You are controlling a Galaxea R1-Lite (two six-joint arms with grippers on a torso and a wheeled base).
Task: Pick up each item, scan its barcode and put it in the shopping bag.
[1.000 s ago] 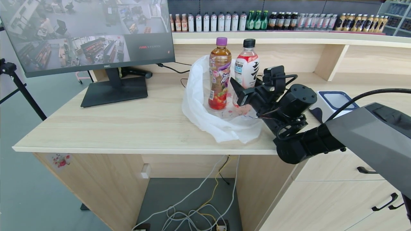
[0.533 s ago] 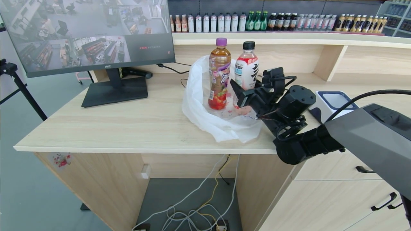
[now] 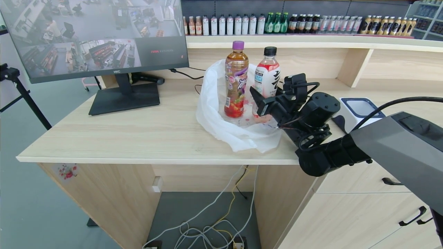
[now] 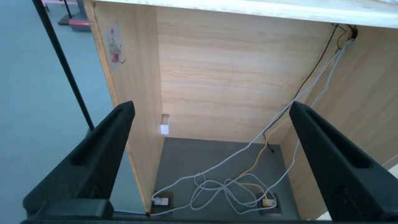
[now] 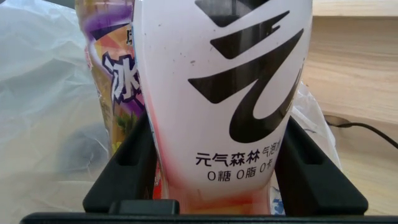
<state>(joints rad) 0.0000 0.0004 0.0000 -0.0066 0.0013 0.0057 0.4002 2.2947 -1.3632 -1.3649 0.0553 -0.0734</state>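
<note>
A white bottle (image 3: pixel 267 74) with a black cap stands upright inside the white shopping bag (image 3: pixel 214 117) on the wooden counter. My right gripper (image 3: pixel 263 103) is shut on its lower body. In the right wrist view the white bottle (image 5: pixel 224 93) sits between the two black fingers (image 5: pixel 134 149) of the right gripper (image 5: pixel 217 149). A tea bottle (image 3: pixel 236 79) with a purple cap stands in the bag just left of it, and the tea bottle (image 5: pixel 109 68) shows behind the white one against the bag (image 5: pixel 43 93). My left gripper (image 4: pixel 211 112) hangs open below the counter edge, holding nothing.
A barcode scanner (image 3: pixel 356 109) sits on the counter to the right of the bag. A monitor (image 3: pixel 93 38) on a stand occupies the back left. A raised shelf (image 3: pixel 294 22) lined with drink bottles runs along the back. Cables (image 3: pixel 214 221) hang under the counter.
The white bottle has come down a little in my right gripper, deeper into the bag. The head view has shifted slightly.
</note>
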